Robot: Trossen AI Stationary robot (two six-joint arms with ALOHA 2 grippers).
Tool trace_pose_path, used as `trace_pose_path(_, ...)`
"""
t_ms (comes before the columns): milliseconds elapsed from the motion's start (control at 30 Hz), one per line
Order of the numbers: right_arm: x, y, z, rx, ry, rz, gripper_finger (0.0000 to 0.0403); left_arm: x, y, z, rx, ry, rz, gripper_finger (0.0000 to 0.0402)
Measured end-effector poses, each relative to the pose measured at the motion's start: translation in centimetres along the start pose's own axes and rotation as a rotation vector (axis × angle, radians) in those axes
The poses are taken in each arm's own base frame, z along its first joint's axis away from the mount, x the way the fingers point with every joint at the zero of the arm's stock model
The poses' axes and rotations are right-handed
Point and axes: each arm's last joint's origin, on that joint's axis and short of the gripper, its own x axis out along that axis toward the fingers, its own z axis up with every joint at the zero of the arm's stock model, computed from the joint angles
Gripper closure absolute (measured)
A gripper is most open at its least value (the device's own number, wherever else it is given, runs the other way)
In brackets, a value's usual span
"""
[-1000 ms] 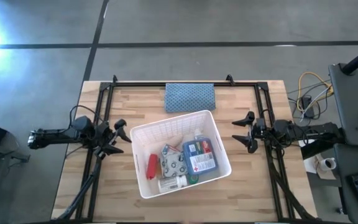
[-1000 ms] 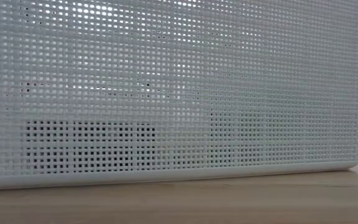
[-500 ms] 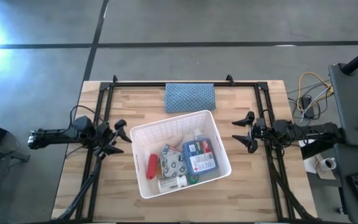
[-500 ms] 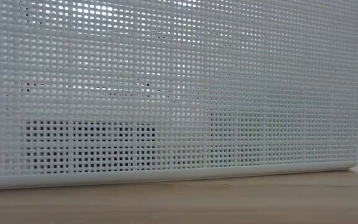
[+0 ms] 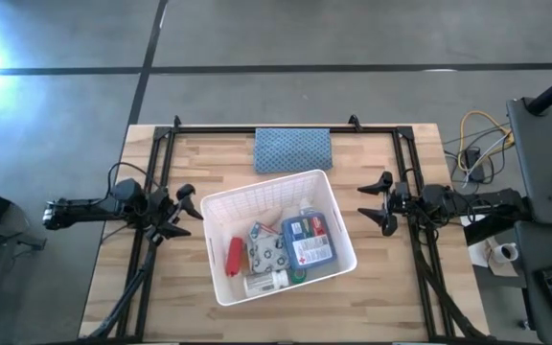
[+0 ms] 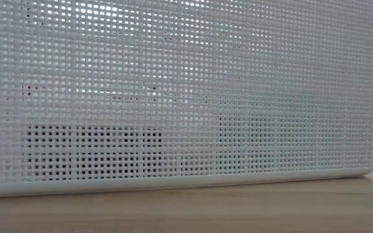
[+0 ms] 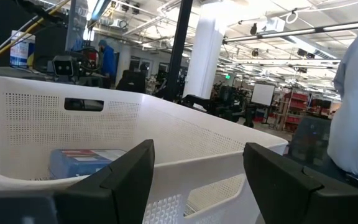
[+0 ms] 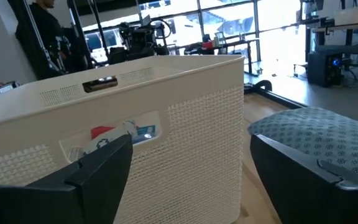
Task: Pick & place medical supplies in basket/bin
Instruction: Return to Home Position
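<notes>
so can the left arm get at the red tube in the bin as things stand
Probably yes, from above. The red tube lies uncovered by the bin wall nearest the open left hand. That wall blocks a level approach, so it must go over the rim.

Grey concrete floor [image 5: 353, 38] surrounds the wooden table [image 5: 381, 307]; a white column [image 7: 207, 56] and bright windows [image 8: 229, 25] stand beyond.
</notes>
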Motion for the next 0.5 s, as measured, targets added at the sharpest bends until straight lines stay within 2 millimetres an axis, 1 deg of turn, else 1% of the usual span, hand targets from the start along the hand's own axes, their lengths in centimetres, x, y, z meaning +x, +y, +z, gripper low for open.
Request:
trace_pose_path(200,0.0,0.0,-0.01,0.0,0.0,0.0,0.009,-0.15,-0.14,0.19,0.012,-0.022,-0.007,0.0173)
trace_pose_path(500,0.0,0.0,0.0,0.0,0.0,0.0,0.008,-0.14,-0.13,0.16,0.01,-0.019,-0.006,0.0173)
